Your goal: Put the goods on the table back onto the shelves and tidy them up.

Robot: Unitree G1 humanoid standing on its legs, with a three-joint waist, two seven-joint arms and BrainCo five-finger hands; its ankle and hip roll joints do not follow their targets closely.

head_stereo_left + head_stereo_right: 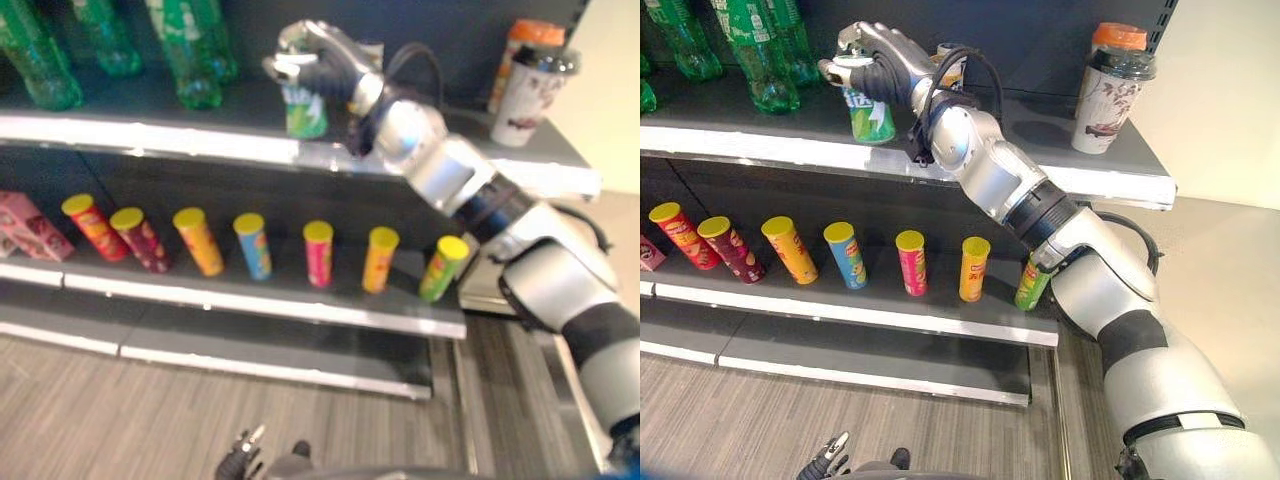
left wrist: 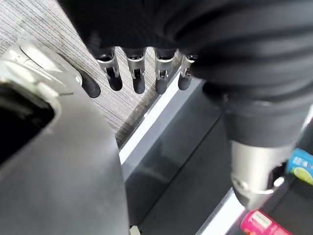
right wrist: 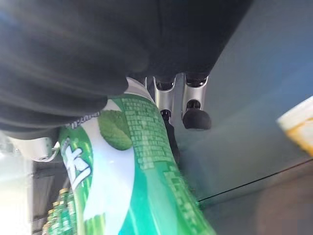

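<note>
The right hand [image 1: 875, 62] curls around a green can [image 1: 870, 115] held just above the top shelf [image 1: 760, 135], its fingers covering the can's top. The can is green and white, with large white lettering. Low by the floor, the left hand [image 2: 132, 73] hangs with fingers straight.

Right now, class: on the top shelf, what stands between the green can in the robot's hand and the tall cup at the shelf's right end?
A light-coloured can stands between the green can, held by the right hand, and the tall cup, partly hidden by the robot's own arm; seen in both eye views.
</note>
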